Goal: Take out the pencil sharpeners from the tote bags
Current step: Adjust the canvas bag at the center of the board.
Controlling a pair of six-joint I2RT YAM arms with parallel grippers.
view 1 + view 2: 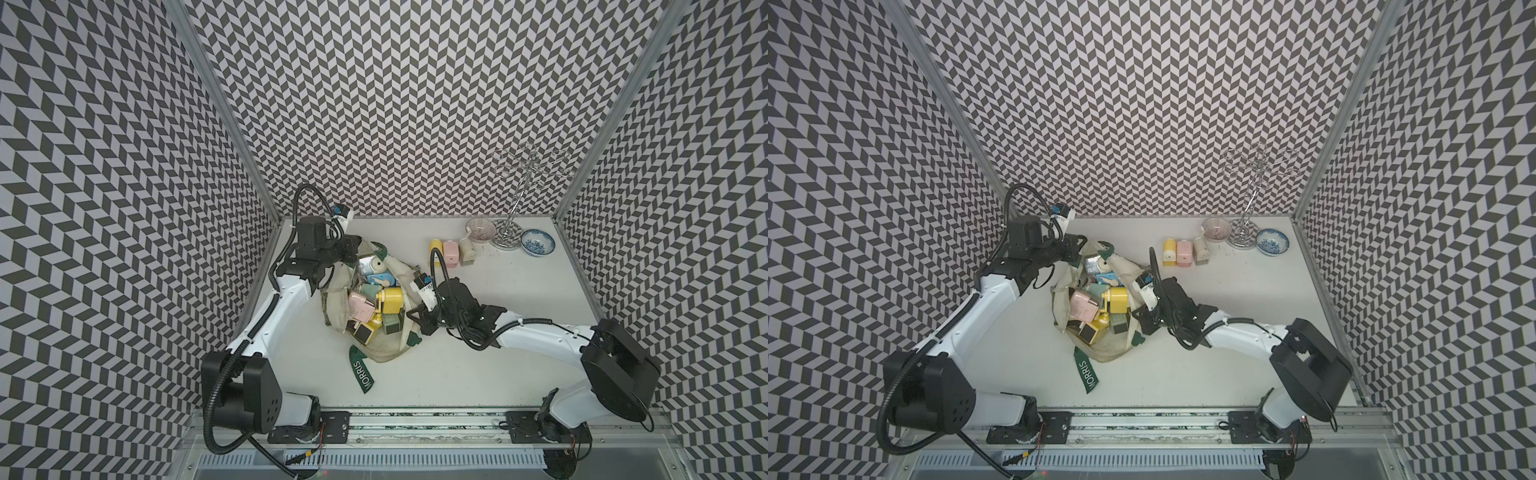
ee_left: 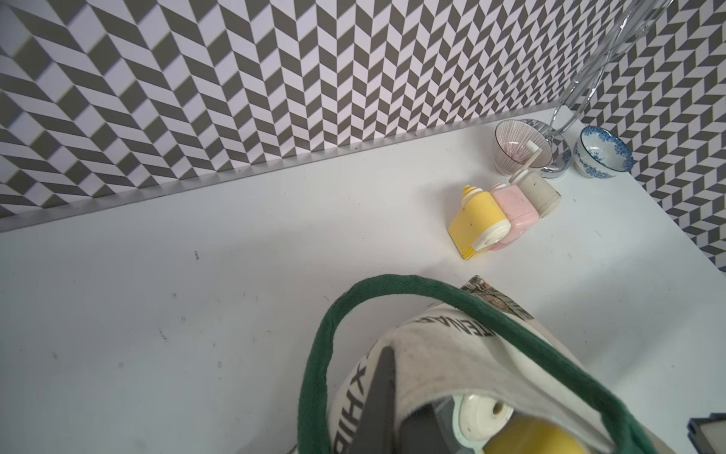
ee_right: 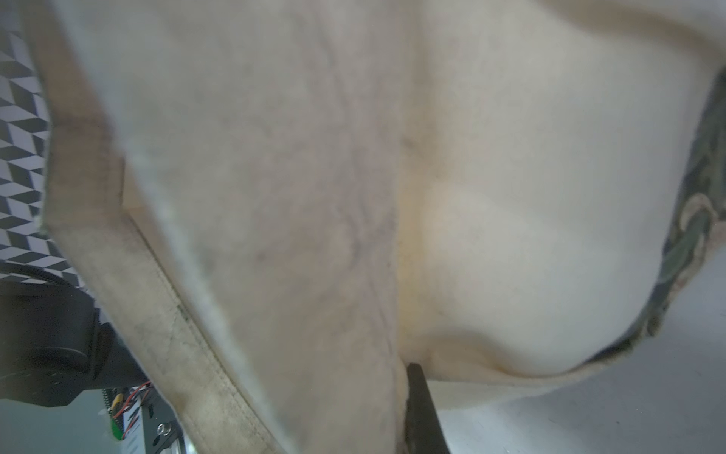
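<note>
The cream tote bag (image 1: 386,349) (image 1: 1113,345) lies open mid-table, with several pencil sharpeners inside: a yellow one (image 1: 391,300), a pink one (image 1: 360,304) and a blue one (image 1: 380,276) on top. My left gripper (image 1: 353,249) (image 1: 1077,249) is shut on the bag's far rim; in the left wrist view a dark finger (image 2: 379,397) pinches the cloth (image 2: 432,353). My right gripper (image 1: 415,313) (image 1: 1140,318) is shut on the bag's right side; cream canvas (image 3: 353,196) fills its view beside one finger (image 3: 422,405). Yellow (image 1: 435,251), pink (image 1: 450,252) and beige (image 1: 467,249) sharpeners stand outside, far right.
A striped bowl (image 1: 480,230), a blue-patterned bowl (image 1: 537,242) and a chrome wire stand (image 1: 509,237) sit in the far right corner. A green strap lettered "MORRIS" (image 1: 361,374) trails toward the front edge. Patterned walls close in three sides.
</note>
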